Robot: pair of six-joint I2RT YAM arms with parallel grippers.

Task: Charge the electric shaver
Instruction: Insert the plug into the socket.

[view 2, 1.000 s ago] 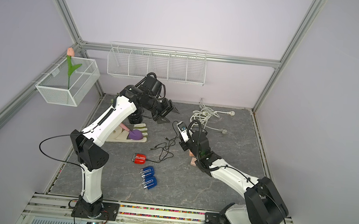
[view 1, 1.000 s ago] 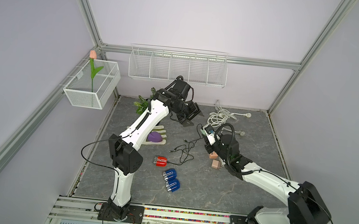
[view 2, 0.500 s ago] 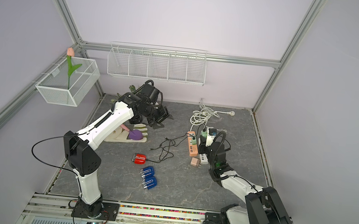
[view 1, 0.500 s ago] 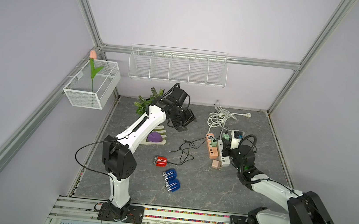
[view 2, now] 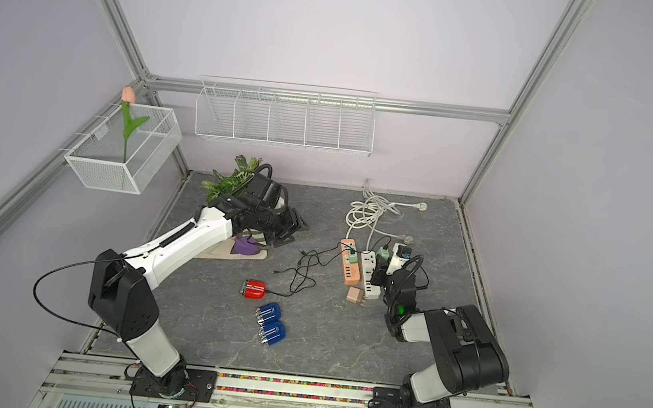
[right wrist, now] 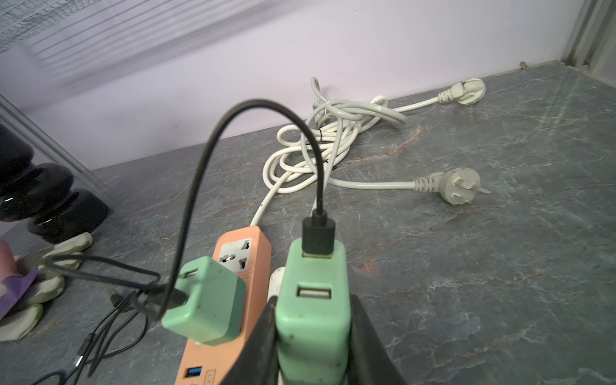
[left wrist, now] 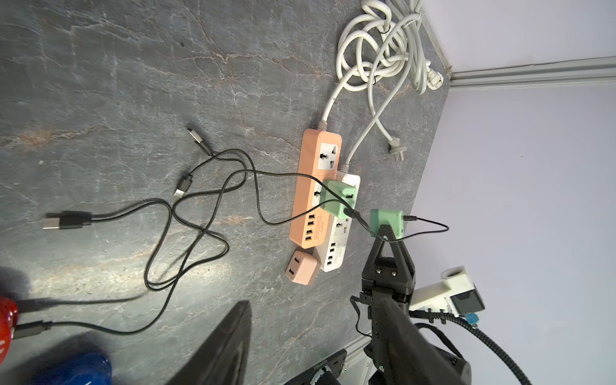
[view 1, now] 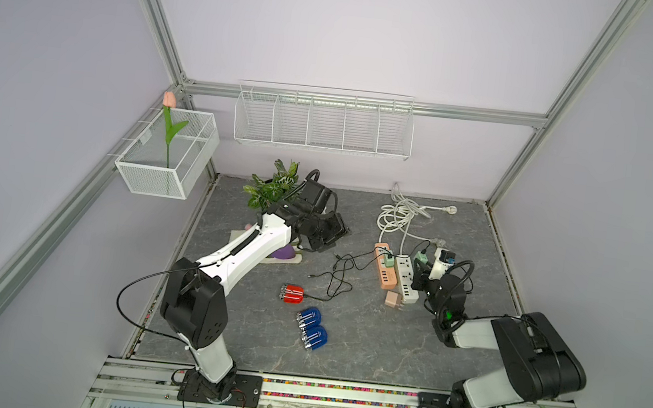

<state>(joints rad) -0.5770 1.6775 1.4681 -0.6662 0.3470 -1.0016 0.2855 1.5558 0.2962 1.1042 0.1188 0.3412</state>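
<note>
The red electric shaver point(view 1: 292, 293) lies mid-floor with a black cable point(view 1: 339, 275) running from it; its edge also shows in the left wrist view point(left wrist: 6, 320). Two blue shavers point(view 1: 311, 326) lie in front of it. My right gripper point(right wrist: 313, 333) is shut on a green adapter point(right wrist: 311, 300) with a black plug in its top, beside the white power strip point(view 1: 406, 279). A second green adapter point(right wrist: 205, 305) sits on the orange power strip point(view 1: 385, 267). My left gripper point(view 1: 336, 231) hangs open and empty near the back left.
A pink adapter point(view 1: 393, 300) lies loose in front of the strips. Coiled white cords point(view 1: 396, 215) with free plugs fill the back right. A plant point(view 1: 272, 186) and a purple object on a pale mat point(view 1: 285, 255) sit under the left arm. Loose USB ends point(left wrist: 66, 220) lie on the floor.
My right arm has drawn back to the right with the green adapter, uncovering the power strips. My left gripper has sunk lower and pulled back toward the plant.
</note>
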